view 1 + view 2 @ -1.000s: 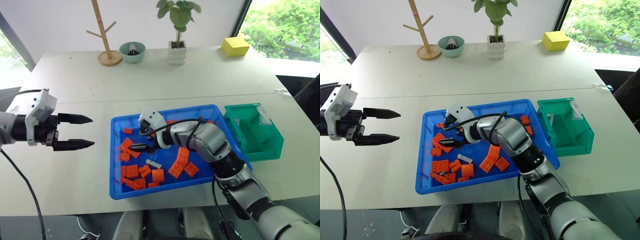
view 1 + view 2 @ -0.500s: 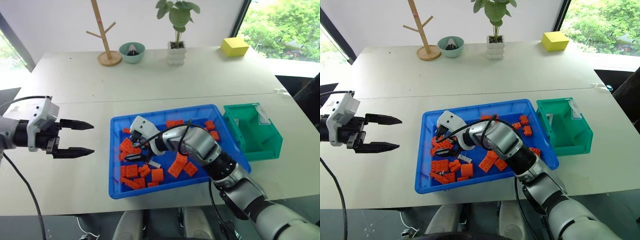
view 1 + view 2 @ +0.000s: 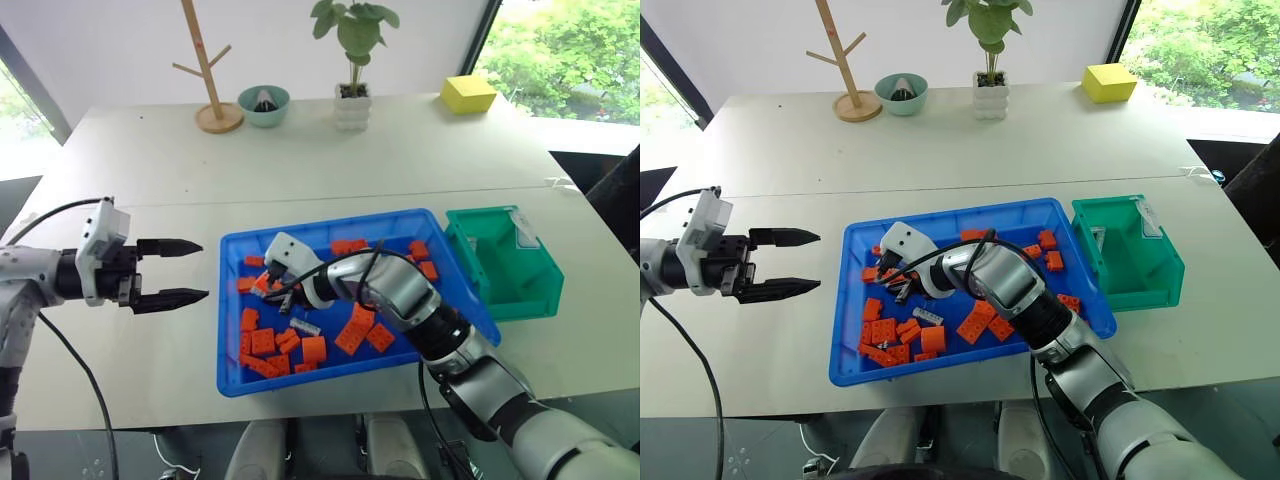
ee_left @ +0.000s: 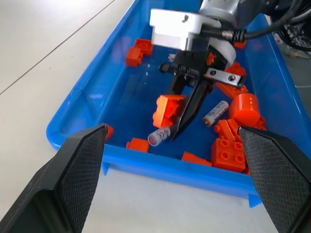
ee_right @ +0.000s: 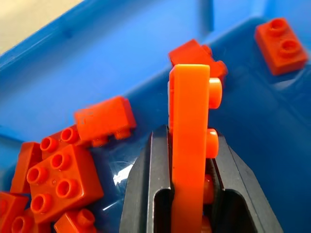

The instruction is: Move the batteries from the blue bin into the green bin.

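The right gripper [image 4: 187,109] is inside the blue bin [image 3: 232,300], at its left end. Its two black fingers are clamped on a thin orange brick [image 5: 189,145] held edge-on, as seen in the right wrist view. The gripped brick's lower end is hidden between the fingers. In the head views the gripper's tips are masked by its white housing and cable, so the grip cannot be confirmed there.

The left gripper [image 3: 172,270] hovers over the table [image 3: 150,170] just left of the blue bin, level, with its fingers spread wide and nothing between them.

Two batteries [image 4: 160,136] are visible in the left wrist view, lying on the bin floor among the orange bricks [image 3: 262,342]. One lies just beside the right gripper's tips, partly covered by one of them; whether it touches the fingers cannot be determined. The second battery [image 4: 215,111] lies close by on the other side of the fingers. In the head views a pale battery [image 3: 306,327] is small and hard to make out.

The green bin [image 3: 510,265] sits against the blue bin's right end. It is mostly empty.
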### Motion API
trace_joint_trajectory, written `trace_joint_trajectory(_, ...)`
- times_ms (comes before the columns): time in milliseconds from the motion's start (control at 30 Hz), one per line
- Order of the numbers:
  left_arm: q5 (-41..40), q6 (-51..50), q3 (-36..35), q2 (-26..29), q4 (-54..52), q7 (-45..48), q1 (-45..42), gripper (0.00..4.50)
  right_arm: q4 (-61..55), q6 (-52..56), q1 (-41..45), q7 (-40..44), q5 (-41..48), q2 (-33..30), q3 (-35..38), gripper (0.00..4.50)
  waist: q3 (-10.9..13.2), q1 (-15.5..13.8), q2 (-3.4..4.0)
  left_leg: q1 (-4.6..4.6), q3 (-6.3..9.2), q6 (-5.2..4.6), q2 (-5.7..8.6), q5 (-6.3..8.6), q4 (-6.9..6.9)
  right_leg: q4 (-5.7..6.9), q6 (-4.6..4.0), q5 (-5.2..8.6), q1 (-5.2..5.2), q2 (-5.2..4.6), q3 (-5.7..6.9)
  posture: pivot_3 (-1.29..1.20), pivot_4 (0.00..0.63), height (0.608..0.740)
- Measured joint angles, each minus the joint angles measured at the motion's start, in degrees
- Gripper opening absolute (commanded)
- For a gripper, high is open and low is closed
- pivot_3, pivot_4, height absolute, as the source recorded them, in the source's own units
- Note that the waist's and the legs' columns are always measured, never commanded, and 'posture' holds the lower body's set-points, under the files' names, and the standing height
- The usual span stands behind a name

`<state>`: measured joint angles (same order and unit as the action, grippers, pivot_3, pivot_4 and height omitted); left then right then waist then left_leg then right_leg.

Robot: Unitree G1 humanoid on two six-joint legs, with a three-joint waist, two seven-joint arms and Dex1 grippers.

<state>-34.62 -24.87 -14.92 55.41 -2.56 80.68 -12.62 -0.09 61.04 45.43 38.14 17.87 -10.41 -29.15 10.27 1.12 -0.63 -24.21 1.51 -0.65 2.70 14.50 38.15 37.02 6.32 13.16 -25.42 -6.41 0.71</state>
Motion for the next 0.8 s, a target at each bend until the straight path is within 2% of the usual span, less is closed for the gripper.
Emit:
trace_joint_trajectory(300,-1.1,-1.3,0.0,-0.2,-1.0,-2.1,-0.3,4.5,-2.6,4.6,1.9,1.2,2.5,-1.8,4.0,0.11,0.0,0.0,0.0,0.0,0.0,0.0,0.0,0.0,0.0,-0.01,0.0,0.0,-0.01,-0.01,0.0,0.0,0.15,0.702)
trace_joint_trajectory(333,-1.2,-1.4,0.0,-0.3,-1.0,-2.2,-0.7,4.5,-2.6,4.6,1.7,1.4,2.7,-1.7,3.8,1.16,0.0,0.0,0.0,0.0,0.0,0.0,0.0,0.0,0.0,-0.01,0.0,0.0,-0.01,-0.01,0.0,0.0,0.15,0.702)
trace_joint_trajectory(367,-1.2,-1.7,0.0,-0.3,-1.1,-2.4,-1.2,4.5,-2.6,4.3,1.3,1.6,2.7,-1.4,3.6,1.5,0.0,0.0,0.0,0.0,0.0,0.0,0.0,0.0,0.0,-0.01,0.0,0.0,0.0,-0.01,0.0,0.0,0.15,0.702)
trace_joint_trajectory(467,-1.7,-2.4,0.0,-0.3,-1.2,-2.7,-1.6,4.5,-1.6,3.1,-0.1,0.7,2.1,-0.2,2.9,2.97,0.0,0.1,0.0,0.0,0.0,0.0,0.0,0.0,0.0,-0.01,0.0,0.0,-0.01,-0.01,0.0,0.0,0.15,0.702)
trace_joint_trajectory(600,-2.2,-2.9,0.0,-0.3,-2.3,-3.1,-1.6,4.5,0.2,2.1,-0.1,-0.3,1.2,-0.1,3.1,2.97,0.0,0.0,0.0,0.0,0.0,0.01,0.0,0.0,0.0,-0.01,0.0,0.0,-0.01,-0.01,0.0,0.0,0.15,0.702)
trace_joint_trajectory(800,-2.3,-3.5,0.0,-0.3,-2.3,-3.2,-1.6,4.5,0.8,-0.1,3.0,1.9,0.1,-5.7,3.3,2.97,0.0,0.0,0.0,0.0,0.0,0.02,0.01,-0.01,0.0,-0.03,0.0,0.0,0.0,-0.01,0.0,0.0,0.15,0.702)
